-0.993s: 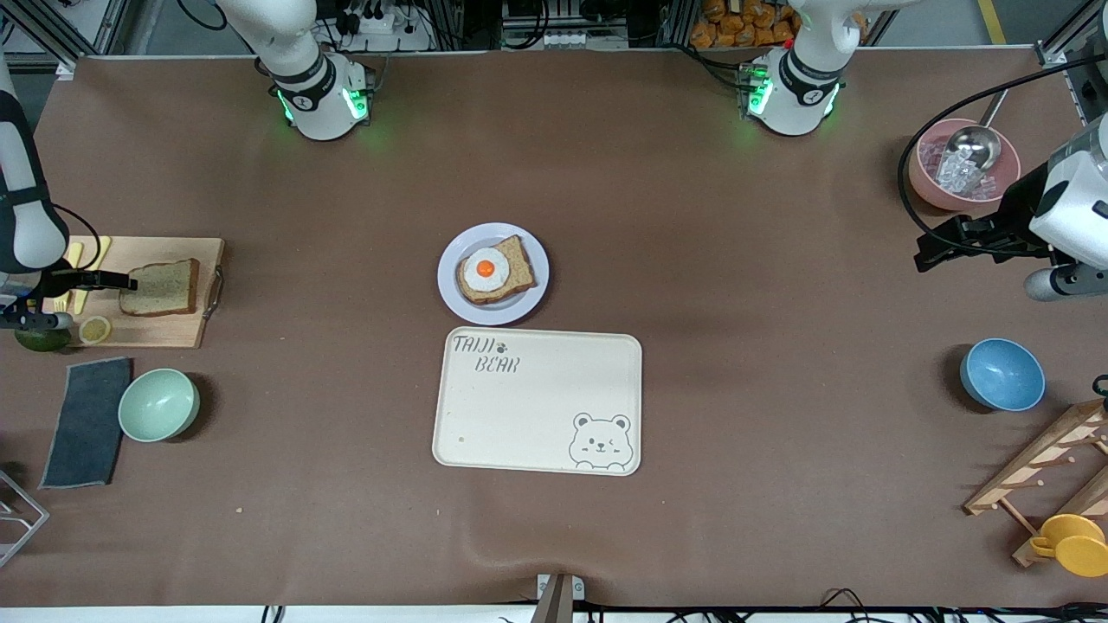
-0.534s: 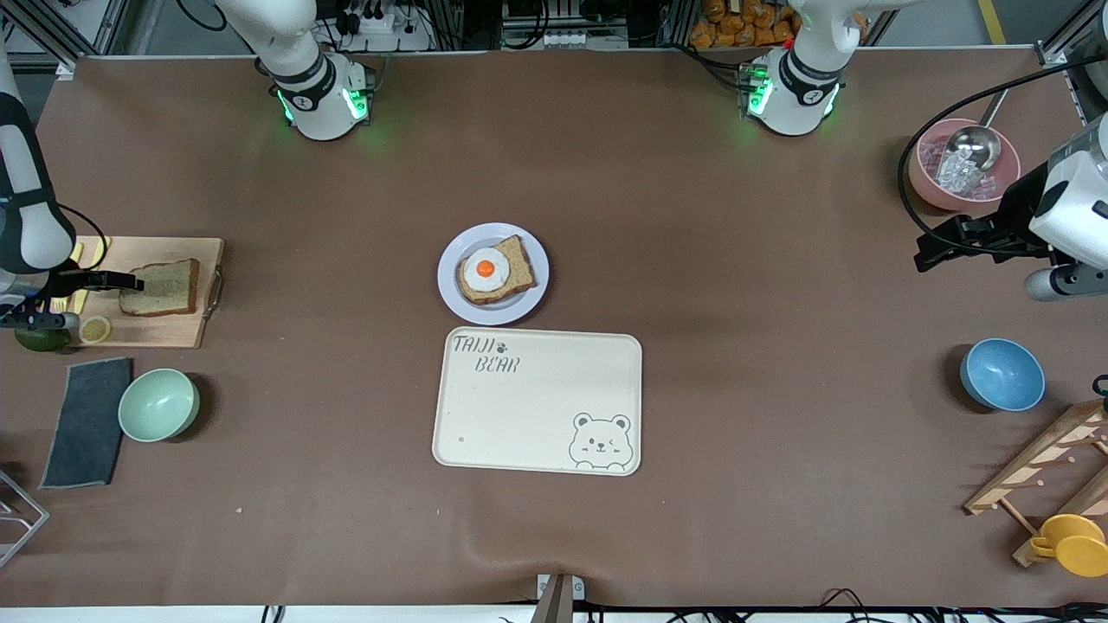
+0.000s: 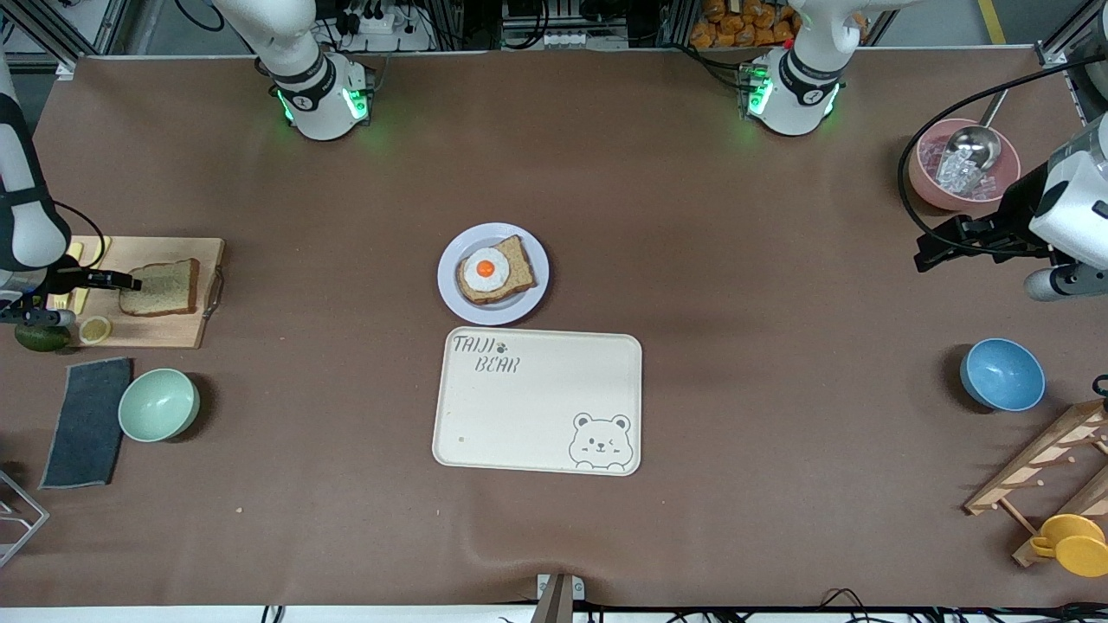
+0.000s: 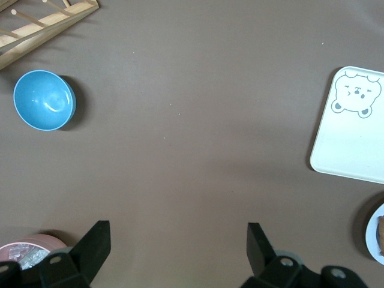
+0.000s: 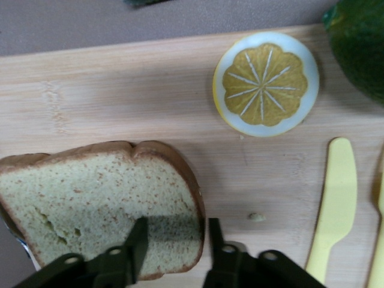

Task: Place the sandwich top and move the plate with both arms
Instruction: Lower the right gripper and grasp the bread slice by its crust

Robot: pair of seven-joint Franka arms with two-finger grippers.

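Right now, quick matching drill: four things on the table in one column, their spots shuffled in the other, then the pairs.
Things:
1. plain bread slice
2. egg slice
3. scoop
4. right pincer

Places:
A. on the plate
B. in the pink bowl
C. at the plain slice's edge
D. on the cutting board

Pairs: 1-D, 2-A, 3-B, 4-C

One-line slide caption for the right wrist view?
Right gripper closing on the sandwich top on the cutting board.
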